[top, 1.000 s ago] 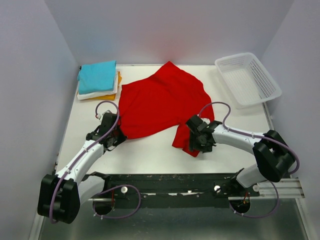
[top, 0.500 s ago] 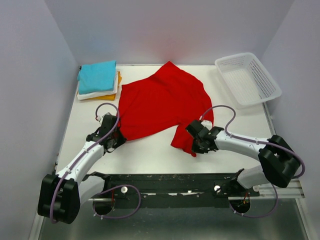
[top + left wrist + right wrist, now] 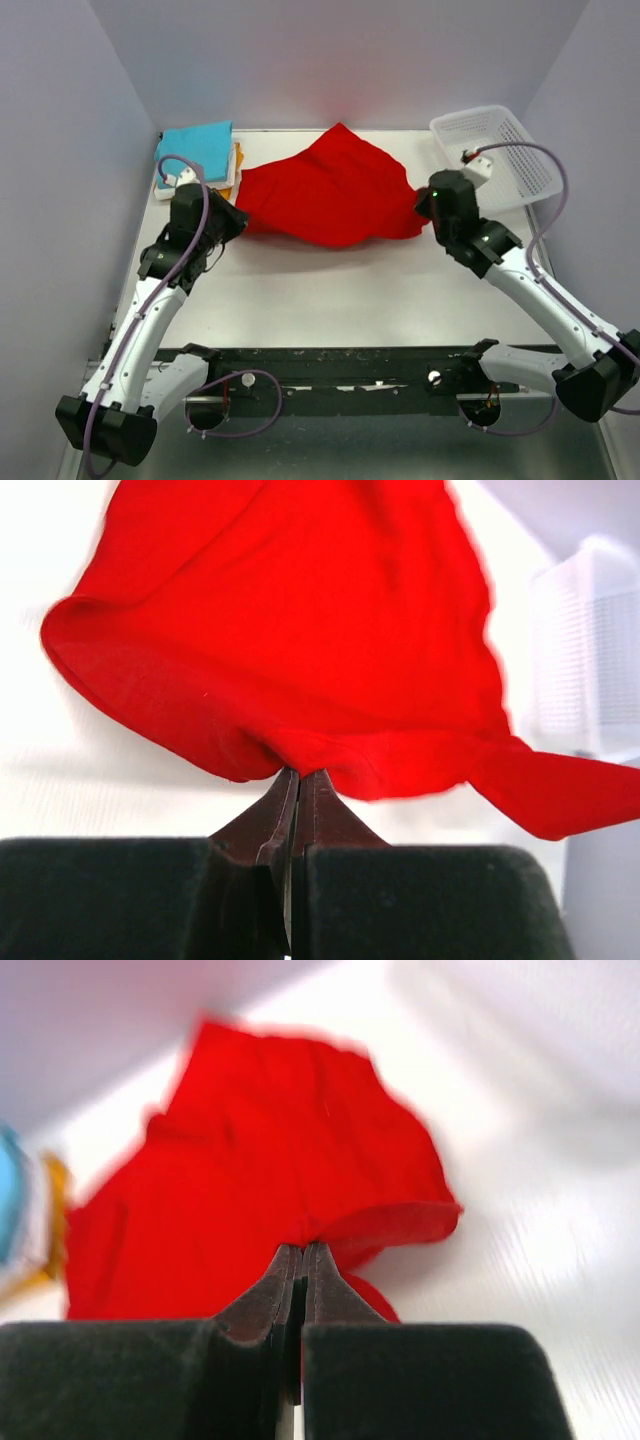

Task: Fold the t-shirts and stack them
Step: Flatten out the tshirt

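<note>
red shirt (image 3: 330, 195) spans between tools, long axis tool to tool; left tool (image 3: 228, 222), right tool (image 3: 424, 206) each clamped on its edge.

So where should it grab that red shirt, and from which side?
Probably its near edge, one end per pincer, from the robot's side. The red shirt is limp and wide, so two spread pinches keep it flat; left pincer and right pincer each grip a thin fold there.

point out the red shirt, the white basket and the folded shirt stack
red shirt (image 3: 330, 195): top view, middle of the cloth
white basket (image 3: 510, 175): top view, bare lattice floor
folded shirt stack (image 3: 200, 148): top view, turquoise shirt on top
</note>
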Controlling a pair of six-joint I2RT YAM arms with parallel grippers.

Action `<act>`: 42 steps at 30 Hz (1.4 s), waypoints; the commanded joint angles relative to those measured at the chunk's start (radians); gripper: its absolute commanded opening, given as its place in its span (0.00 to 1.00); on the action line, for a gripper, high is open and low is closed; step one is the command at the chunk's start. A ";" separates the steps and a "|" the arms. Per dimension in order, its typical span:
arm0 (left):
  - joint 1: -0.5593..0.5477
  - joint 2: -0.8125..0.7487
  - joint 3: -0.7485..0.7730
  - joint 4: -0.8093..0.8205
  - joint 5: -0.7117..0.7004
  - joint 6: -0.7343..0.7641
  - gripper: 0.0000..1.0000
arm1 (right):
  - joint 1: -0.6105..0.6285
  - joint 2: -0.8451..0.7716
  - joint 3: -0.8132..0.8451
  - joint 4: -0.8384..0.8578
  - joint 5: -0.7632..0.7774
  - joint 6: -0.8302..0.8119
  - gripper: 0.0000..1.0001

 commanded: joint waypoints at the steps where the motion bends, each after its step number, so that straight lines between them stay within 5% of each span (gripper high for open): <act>1: 0.006 -0.024 0.251 -0.070 -0.062 0.063 0.00 | -0.059 -0.044 0.176 0.185 0.099 -0.199 0.01; 8: 0.006 -0.061 0.531 -0.146 -0.088 0.123 0.00 | -0.062 -0.041 0.488 0.286 0.135 -0.456 0.01; 14: 0.006 -0.099 0.748 -0.200 -0.056 0.184 0.00 | -0.061 -0.028 0.737 0.277 0.004 -0.606 0.01; 29: 0.006 -0.237 0.992 -0.270 0.206 0.211 0.00 | -0.061 -0.046 1.234 0.118 -0.405 -0.630 0.01; 38: 0.006 -0.237 0.965 -0.261 0.154 0.220 0.00 | -0.061 0.005 1.245 0.152 -0.313 -0.718 0.01; 42: 0.006 -0.161 0.867 -0.225 -0.011 0.231 0.00 | -0.061 0.042 1.094 0.242 -0.098 -0.809 0.01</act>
